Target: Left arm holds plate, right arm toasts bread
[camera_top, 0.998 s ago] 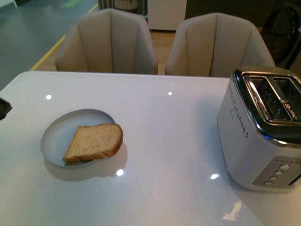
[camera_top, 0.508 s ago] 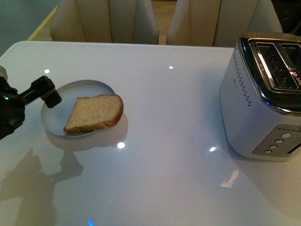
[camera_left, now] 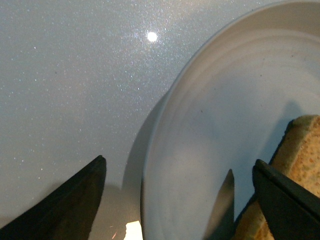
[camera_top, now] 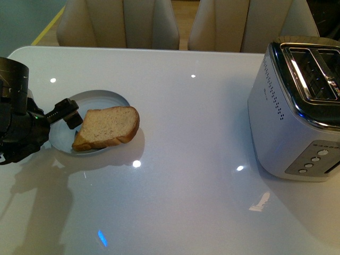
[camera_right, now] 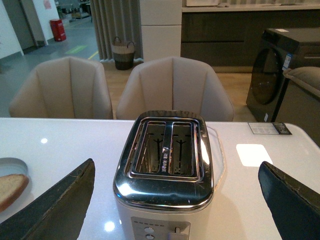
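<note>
The brown bread lies on the pale blue-grey plate at the table's left, its crust overhanging the plate's right rim. My left gripper is low at the plate's left side and open. In the left wrist view the left gripper straddles the plate rim, one finger over the table and the other beside the bread. My right gripper is open and empty, facing the silver toaster. It is out of the front view.
The two-slot toaster stands at the table's right, slots up and empty, buttons and lever on its near face. Two beige chairs sit behind the table's far edge. In the right wrist view the bread shows far left.
My left arm has come in from the left edge, and its fingers now reach over the plate's left rim, close to the bread. The front view tilted down a second ago.
</note>
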Motion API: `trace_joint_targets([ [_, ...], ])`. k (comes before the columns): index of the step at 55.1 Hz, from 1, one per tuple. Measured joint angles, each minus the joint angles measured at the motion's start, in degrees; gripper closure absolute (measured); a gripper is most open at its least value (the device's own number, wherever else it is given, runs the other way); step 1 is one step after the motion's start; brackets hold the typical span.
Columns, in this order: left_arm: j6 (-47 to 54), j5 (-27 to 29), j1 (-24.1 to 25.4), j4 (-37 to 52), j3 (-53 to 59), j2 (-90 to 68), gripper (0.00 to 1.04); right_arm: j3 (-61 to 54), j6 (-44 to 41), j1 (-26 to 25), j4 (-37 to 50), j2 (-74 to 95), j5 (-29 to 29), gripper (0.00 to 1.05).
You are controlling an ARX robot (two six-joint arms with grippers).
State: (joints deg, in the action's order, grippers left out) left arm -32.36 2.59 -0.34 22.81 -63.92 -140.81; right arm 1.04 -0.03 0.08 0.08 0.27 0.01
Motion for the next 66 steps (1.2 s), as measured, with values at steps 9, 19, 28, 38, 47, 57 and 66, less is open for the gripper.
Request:
trace_joint_targets([
  [9,-0.04,-0.39,0.02,-0.81,-1.7,-1.01,0.45,0.0,0.0,0.0,0.0,0.0,0.0,0.09],
  [19,-0.31,-3.1,-0.39,-1.6,-1.86,-1.05,0.73,0.0,0.0,0.0,0.0,0.0,0.0,0.09],
  [28,-2.91,-5.97,-0.76,-1.46,-1.6,-0.87,1.02,0.0,0.0,0.0,0.0,0.0,0.0,0.09],
  [38,-5.86,-10.38,-0.15,1.73,3.43,1.68,1.02,0.0,0.0,0.0,0.0,0.0,0.0,0.09],
  [47,-7.39,-12.76,0.26,2.64,8.09,7.04,1.02,0.0,0.0,0.0,0.0,0.0,0.0,0.09],
  [57,-9.44,-15.02,0.17,2.54,13.42,16.22,1.02,0.0,0.0,0.0,0.0,0.0,0.0,0.09],
  [66,-9.66,-14.69,-2.36,-4.85,15.02,28.7,1.02,0.0,0.0,0.0,0.0,0.0,0.0,0.09],
])
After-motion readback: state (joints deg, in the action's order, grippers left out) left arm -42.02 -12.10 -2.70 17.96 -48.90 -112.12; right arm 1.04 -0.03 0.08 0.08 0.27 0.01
